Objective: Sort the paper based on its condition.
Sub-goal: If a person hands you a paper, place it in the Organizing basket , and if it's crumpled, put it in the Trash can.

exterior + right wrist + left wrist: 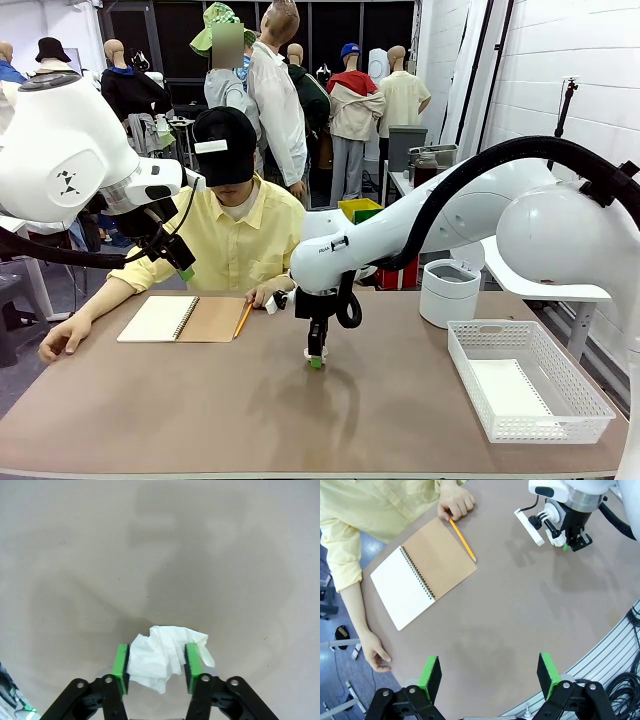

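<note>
I see crumpled white paper ball point(159, 658) betw green pads point(120, 669) of my R gripper point(316, 357), low over brown tabletop point(200, 410) at mid-table. Ball lumpy, no clear long axis; loose flap pokes out past one pad. Pads look to touch both sides, jaws half-closed on it; firm clamp or not, can't tell. L gripper point(490, 676) hangs high, jaws apart, nothing betw. Open spiral notebook w/ tan cover point(422, 573) by person's hand point(456, 502), yellow pencil point(462, 540) beside. White mesh basket point(530, 400) on R. No readable print.
</note>
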{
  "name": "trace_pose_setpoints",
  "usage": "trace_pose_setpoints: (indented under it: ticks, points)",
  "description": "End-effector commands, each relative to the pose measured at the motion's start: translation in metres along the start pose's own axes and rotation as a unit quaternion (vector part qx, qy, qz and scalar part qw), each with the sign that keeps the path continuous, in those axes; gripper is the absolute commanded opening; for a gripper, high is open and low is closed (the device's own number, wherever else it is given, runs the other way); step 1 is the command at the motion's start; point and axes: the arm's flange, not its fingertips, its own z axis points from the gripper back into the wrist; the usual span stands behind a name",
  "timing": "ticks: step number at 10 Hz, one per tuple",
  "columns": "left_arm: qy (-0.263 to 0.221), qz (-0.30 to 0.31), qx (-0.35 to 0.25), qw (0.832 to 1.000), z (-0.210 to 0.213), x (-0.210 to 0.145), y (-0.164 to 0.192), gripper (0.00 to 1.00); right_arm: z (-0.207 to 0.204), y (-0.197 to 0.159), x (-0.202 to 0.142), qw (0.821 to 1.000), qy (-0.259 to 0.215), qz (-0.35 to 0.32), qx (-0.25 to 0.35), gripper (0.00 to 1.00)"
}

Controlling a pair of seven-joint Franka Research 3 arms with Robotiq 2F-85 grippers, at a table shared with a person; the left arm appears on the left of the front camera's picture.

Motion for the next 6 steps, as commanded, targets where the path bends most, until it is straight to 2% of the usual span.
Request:
trace_pose_setpoints:
  ticks: [1, 3, 6]
  points:
    - [-0.001, 0.0, -0.001, 1.0, 0.001, 0.0, 0.001, 1.0, 0.002, -0.005, 0.003, 1.0, 0.005, -0.006, 0.004, 0.0]
    - [-0.001, 0.0, -0.001, 1.0, 0.001, 0.0, 0.001, 1.0, 0.012, -0.003, -0.002, 1.0, -0.002, -0.016, -0.001, 0.0]
    - [-0.001, 0.0, -0.001, 1.0, 0.001, 0.0, 0.001, 1.0, 0.07, 0.008, -0.041, 0.998, -0.018, -0.061, -0.019, 0.0]
